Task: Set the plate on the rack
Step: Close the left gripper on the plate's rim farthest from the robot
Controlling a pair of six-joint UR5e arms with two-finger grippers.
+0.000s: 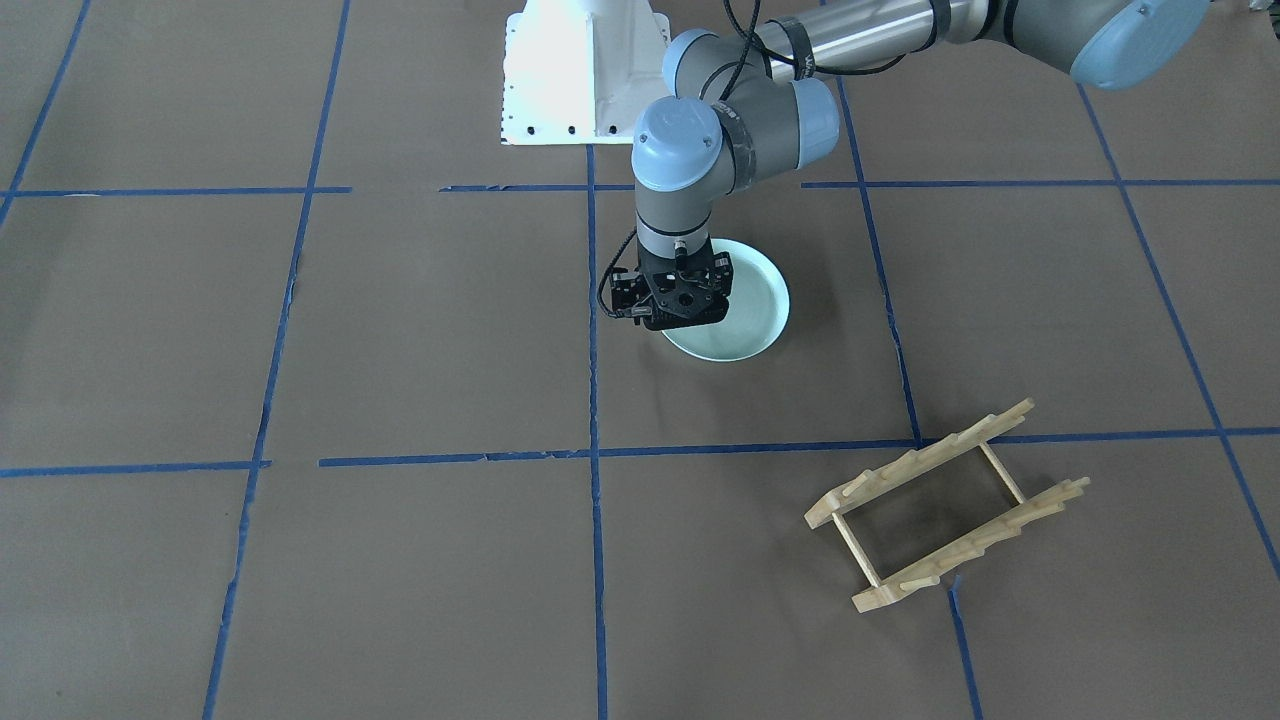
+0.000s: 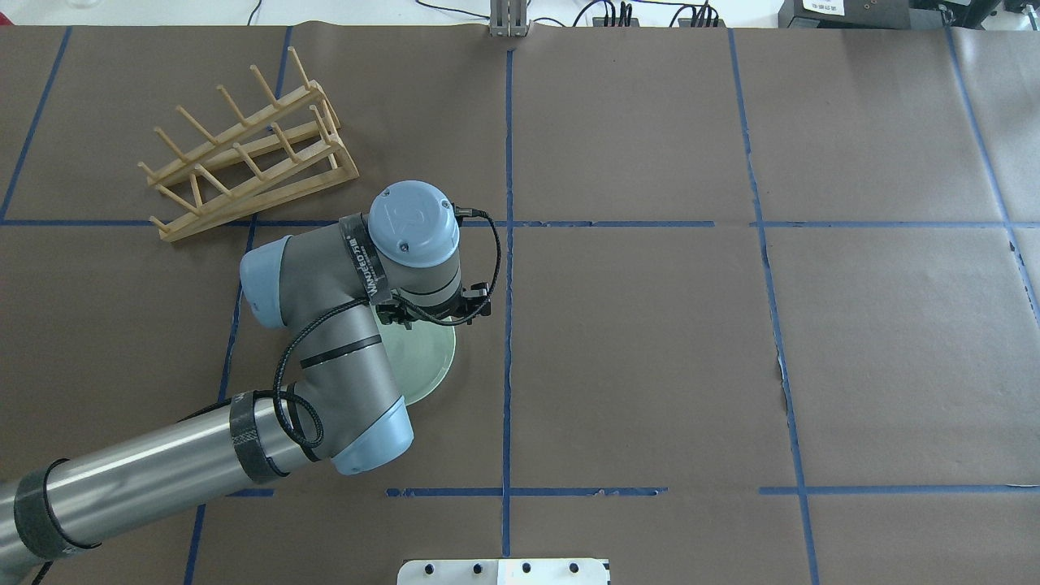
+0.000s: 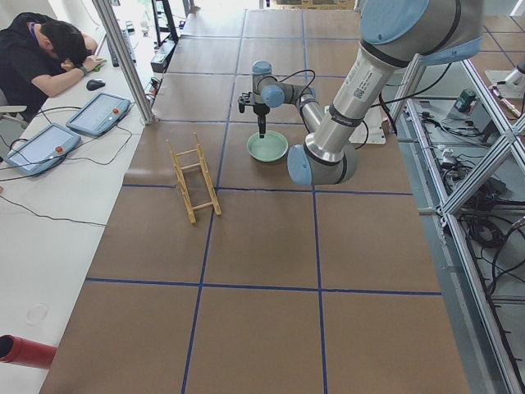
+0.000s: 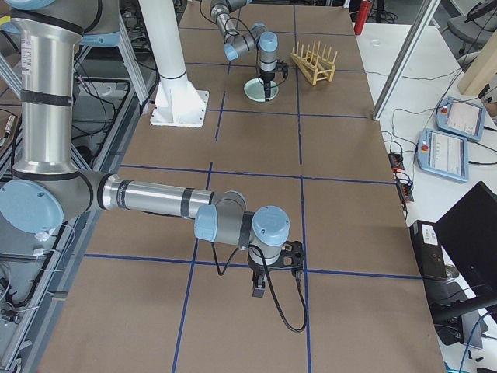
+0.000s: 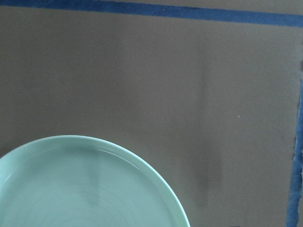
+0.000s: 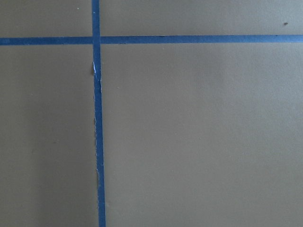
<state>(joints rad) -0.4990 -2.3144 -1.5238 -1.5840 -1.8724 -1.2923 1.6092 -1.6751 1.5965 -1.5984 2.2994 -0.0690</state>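
Observation:
The pale mint-green plate (image 1: 750,310) lies flat on the brown table, rim up, and also shows in the overhead view (image 2: 426,361) and the left wrist view (image 5: 71,189). My left gripper (image 1: 680,305) points straight down over the plate's rim on the side toward the rack; its fingers are hidden under the wrist, so I cannot tell their state. The light-wood rack (image 1: 920,462) stands apart from the plate, pegs up (image 2: 268,195). My right gripper (image 4: 258,289) hangs over bare table far from both; I cannot tell if it is open or shut.
Blue tape lines (image 6: 97,142) divide the brown paper into squares. The white robot base (image 1: 570,80) stands at the table's edge behind the plate. An operator (image 3: 49,49) rests at a side desk with tablets beyond the table edge.

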